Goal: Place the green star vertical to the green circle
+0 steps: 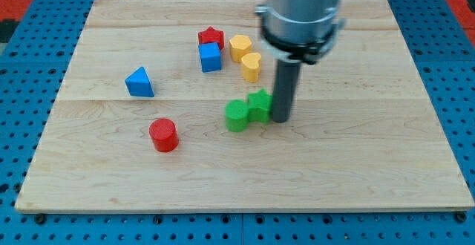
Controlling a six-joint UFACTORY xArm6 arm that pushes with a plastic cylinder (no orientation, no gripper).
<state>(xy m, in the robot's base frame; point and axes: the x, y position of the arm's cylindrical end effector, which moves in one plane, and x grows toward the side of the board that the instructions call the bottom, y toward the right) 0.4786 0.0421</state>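
Observation:
The green star (260, 105) lies near the board's middle, touching the green circle (237, 116), which sits just to its left and slightly lower in the view. My tip (281, 119) rests on the board right against the green star's right side. The rod rises from there to the arm's grey body at the view's top.
A red star (211, 36), blue cube (211, 56), yellow hexagon (240, 47) and yellow heart (251, 66) cluster above the green pair. A blue triangle (139, 82) and red circle (163, 134) lie to the left. The wooden board (245, 178) sits on blue pegboard.

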